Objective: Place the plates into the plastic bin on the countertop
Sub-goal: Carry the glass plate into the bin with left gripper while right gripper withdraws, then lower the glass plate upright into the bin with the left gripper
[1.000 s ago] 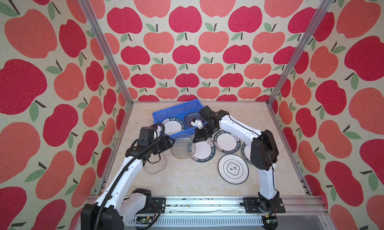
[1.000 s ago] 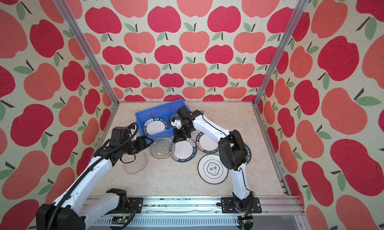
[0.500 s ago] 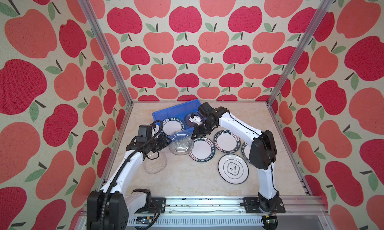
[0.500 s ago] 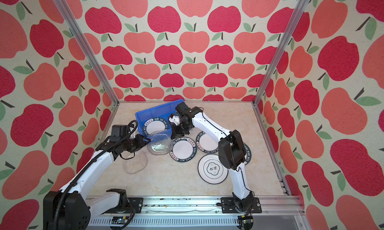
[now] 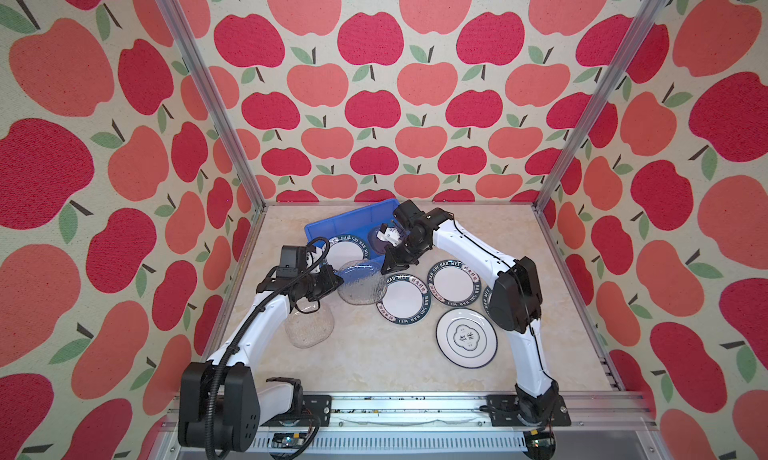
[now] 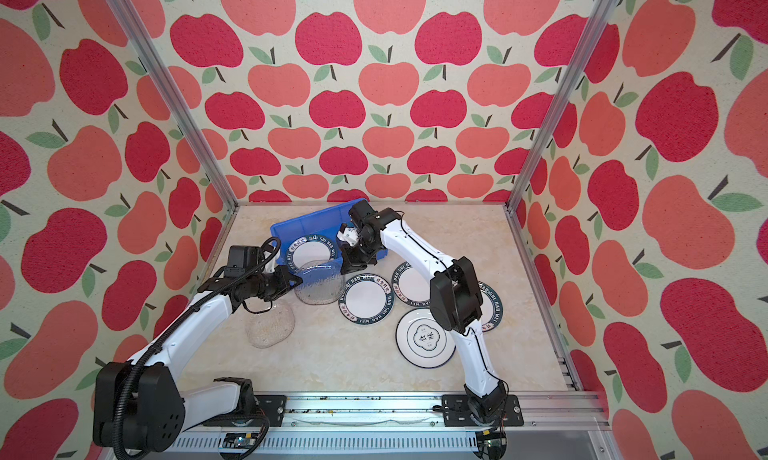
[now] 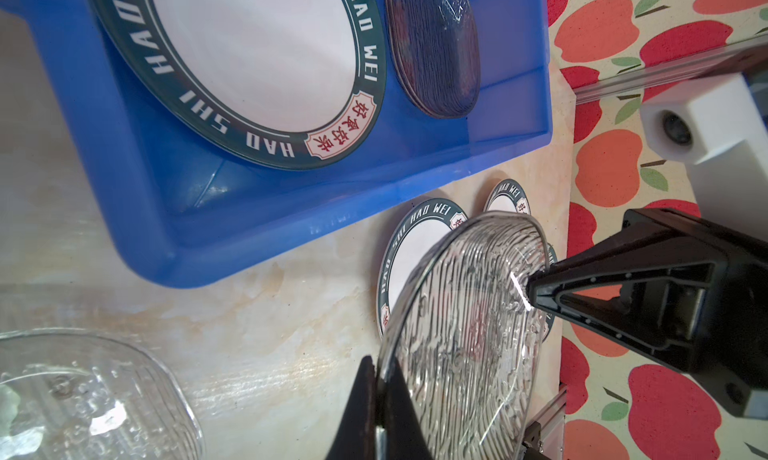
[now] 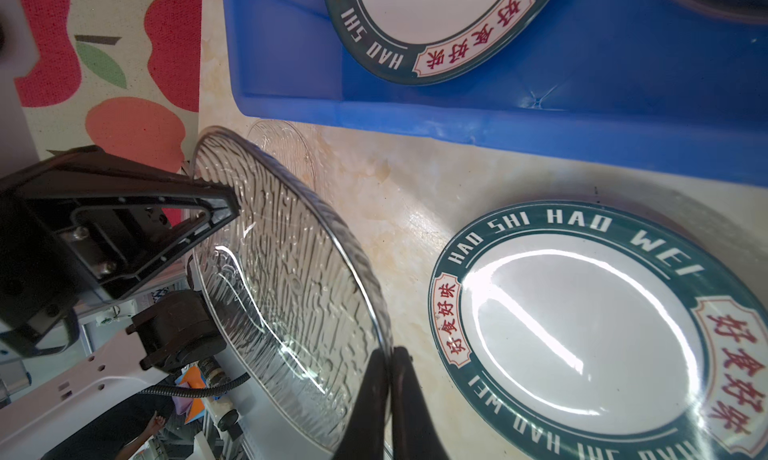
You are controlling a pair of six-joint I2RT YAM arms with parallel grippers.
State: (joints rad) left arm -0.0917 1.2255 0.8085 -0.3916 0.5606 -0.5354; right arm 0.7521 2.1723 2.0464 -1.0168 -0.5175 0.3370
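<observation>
A clear textured glass plate hangs tilted just above the countertop, in front of the blue plastic bin. My left gripper is shut on one side of its rim. My right gripper pinches the opposite side of the rim. Inside the bin lie a white plate with a dark lettered rim and another glass plate. On the countertop rest a further glass plate, two lettered white plates and a larger emblem plate.
One more lettered plate lies partly hidden behind my right arm. Apple-patterned walls and aluminium rails close in the countertop on three sides. The bin sits askew near the back wall.
My left gripper has closed onto the glass plate's rim. The plate, held by the right gripper throughout, has shifted slightly toward the bin.
</observation>
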